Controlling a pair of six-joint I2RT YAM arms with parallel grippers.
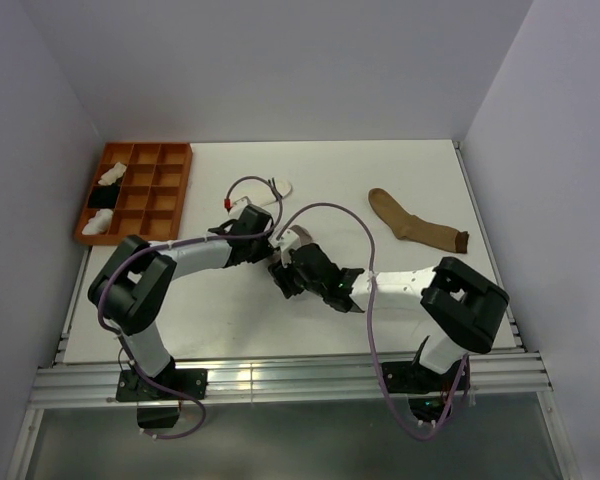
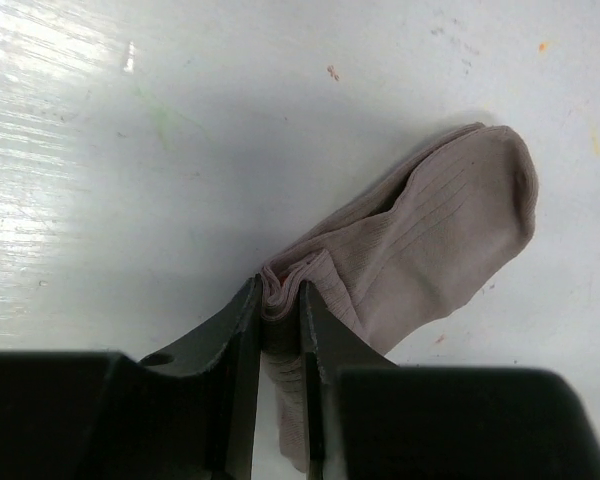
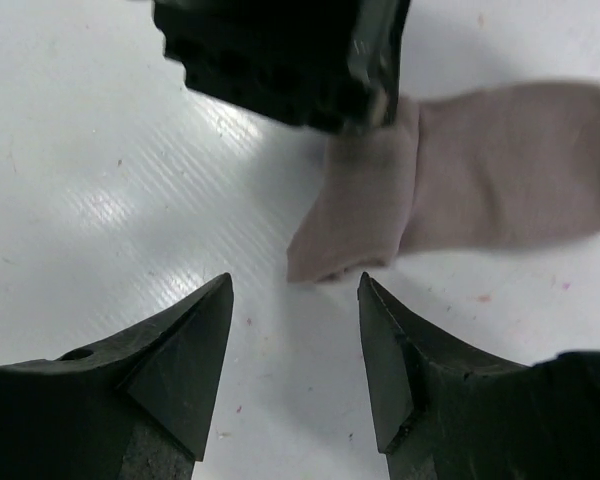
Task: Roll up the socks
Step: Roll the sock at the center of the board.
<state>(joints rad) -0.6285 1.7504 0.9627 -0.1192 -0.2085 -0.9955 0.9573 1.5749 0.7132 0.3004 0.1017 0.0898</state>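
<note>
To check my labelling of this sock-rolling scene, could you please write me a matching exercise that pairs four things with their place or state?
Things:
1. left gripper
2. right gripper
3. tan-brown sock
4. orange tray

Places or states:
a. at the far-left corner of the table
b. open, holding nothing
c. lying flat on the right side
d. shut on the grey sock

Pairs: 1-d, 2-b, 3-c, 4-a

The left gripper (image 2: pixel 280 300) is pinched nearly closed, the right gripper (image 3: pixel 295 285) facing it, jaws spread apart.
</note>
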